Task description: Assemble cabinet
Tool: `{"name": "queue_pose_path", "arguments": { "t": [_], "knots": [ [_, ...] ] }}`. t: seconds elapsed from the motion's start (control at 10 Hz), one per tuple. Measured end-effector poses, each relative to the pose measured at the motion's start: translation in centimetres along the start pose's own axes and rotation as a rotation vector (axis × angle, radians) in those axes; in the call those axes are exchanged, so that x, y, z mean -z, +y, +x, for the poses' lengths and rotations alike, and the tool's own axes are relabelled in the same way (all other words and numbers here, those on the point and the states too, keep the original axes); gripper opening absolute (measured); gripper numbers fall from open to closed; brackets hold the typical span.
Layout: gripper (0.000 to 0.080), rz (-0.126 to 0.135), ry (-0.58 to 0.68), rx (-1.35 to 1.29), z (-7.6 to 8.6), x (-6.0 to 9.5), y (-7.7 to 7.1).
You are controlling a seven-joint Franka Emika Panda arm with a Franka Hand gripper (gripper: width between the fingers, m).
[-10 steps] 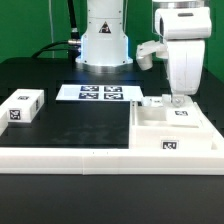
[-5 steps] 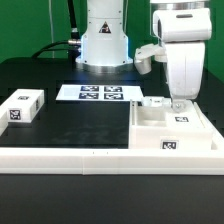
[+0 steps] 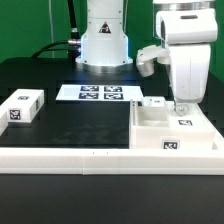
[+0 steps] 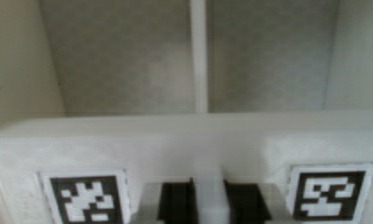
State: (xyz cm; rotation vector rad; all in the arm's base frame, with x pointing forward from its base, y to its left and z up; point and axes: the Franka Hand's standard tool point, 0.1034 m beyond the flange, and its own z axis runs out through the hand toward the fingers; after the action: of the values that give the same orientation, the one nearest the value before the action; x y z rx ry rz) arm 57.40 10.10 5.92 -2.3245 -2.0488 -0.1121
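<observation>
- Firstly, the cabinet: a large white plastic open-topped box body (image 3: pixel 198 146) stands on the black table top (image 3: pixel 70 125) at the exterior view's right, close behind a long low white rail (image 3: pixel 70 157).
- Contents: inner white walls part the box into compartments. A separate white tagged piece sits in the box's right part.
- Small white tagged panel piece (image 3: pixel 153 101): at the box's far corner, toward the exterior view's left. Whether it rests on the rim or just beside it cannot be told.
- Small white rectangular block (image 3: pixel 22 106): lies on the table at the exterior view's left, well apart from the box.
- Flat white marker board (image 3: pixel 100 93): lies before the robot's base, carrying four tags.
- Arm: its white wrist hangs upright over the box's far side, with the gripper (image 3: pixel 181 106) pointing straight down at the white tagged piece in the box's right part.
- Gripper (image 4: pixel 208 205), wrist view: two dark fingertips (image 4: pixel 174 203) stand close together with a pale strip between them. Whether they pinch it cannot be told.
- Labels: black-and-white square marker tags sit on the box's front wall (image 3: pixel 168 146), on the separate white piece in the box's right part, and on the white face in the wrist view (image 4: pixel 85 200).
- Writing: none legible.
</observation>
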Motion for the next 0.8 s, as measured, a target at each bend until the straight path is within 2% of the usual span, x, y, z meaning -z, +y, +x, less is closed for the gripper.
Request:
{"name": "queue_pose_path", "arguments": {
  "t": [0.1,0.2,0.3,0.4,0.5,0.6,0.7,0.8],
  "knots": [
    [0.0147,0.000,0.000,0.000,0.00,-0.01,-0.01],
    [0.0331,0.000,0.000,0.000,0.00,-0.02,-0.01],
    [0.0468,0.000,0.000,0.000,-0.01,-0.02,-0.01],
    [0.0468,0.000,0.000,0.000,-0.01,-0.02,-0.01],
    [0.0649,0.000,0.000,0.000,-0.01,-0.02,-0.01],
    [0.0755,0.000,0.000,0.000,-0.01,-0.02,-0.01],
    [0.0755,0.000,0.000,0.000,-0.01,-0.02,-0.01],
    [0.0791,0.000,0.000,0.000,-0.01,-0.02,-0.01]
  ]
}}
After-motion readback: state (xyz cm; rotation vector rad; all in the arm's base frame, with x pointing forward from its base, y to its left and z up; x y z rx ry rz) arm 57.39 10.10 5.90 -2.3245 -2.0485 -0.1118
